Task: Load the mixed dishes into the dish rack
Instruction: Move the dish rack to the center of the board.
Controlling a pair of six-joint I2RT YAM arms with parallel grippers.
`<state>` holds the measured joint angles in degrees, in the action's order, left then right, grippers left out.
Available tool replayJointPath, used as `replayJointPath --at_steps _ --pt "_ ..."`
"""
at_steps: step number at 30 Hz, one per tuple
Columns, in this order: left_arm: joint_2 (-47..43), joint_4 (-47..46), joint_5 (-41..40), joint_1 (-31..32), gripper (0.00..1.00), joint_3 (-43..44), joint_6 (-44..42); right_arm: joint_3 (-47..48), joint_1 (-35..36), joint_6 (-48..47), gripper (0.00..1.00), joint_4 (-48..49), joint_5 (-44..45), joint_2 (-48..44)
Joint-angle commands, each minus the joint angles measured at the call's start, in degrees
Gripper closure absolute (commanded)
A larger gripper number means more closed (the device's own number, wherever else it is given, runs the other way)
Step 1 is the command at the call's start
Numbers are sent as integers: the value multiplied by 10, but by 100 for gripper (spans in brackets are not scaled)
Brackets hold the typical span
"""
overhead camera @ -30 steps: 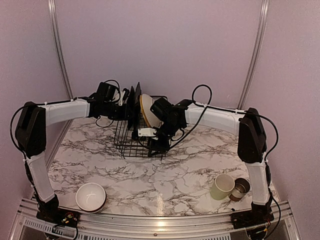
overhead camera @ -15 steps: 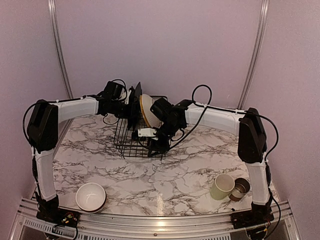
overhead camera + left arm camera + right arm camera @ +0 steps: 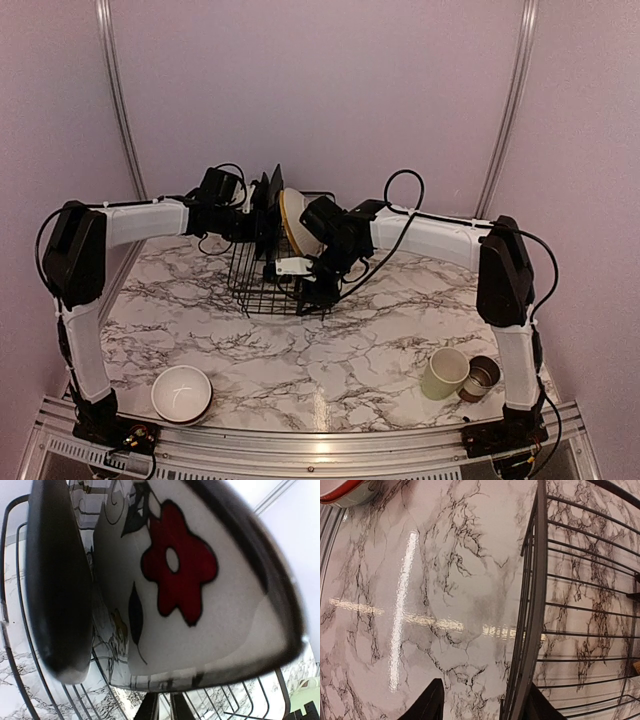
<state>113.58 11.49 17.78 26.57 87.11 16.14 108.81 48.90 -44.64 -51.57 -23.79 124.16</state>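
Nearest the arm bases, a white round bowl sits at left. At right, a pale green mug stands just beside a small grey-brown cup. Farther back, the right gripper straddles the wall of the black wire dish rack, fingers apart. Black square flowered plates and a yellow round plate stand upright inside. The left gripper, fingers pinched together, is at one plate's rim.

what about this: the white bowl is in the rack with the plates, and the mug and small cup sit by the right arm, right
No: the top view shows the white bowl on the table by the left arm's base, not in the rack. Plates, mug and small cup are as you say.
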Motion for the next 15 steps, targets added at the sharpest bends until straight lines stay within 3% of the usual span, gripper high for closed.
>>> replayJointPath --at_steps 1,5,9,15 --pt "-52 1 -7 -8 89 -24 -7 8 18 2 51 -44 -11 -27" --pt "-79 16 -7 -3 85 -33 -12 28 16 6 48 -49 -16 -40" --pt "-129 55 -41 11 68 -34 -17 55 9 18 43 -61 -38 -71" --pt "-234 95 -84 51 57 -68 -60 37 -18 25 36 -85 -78 -141"
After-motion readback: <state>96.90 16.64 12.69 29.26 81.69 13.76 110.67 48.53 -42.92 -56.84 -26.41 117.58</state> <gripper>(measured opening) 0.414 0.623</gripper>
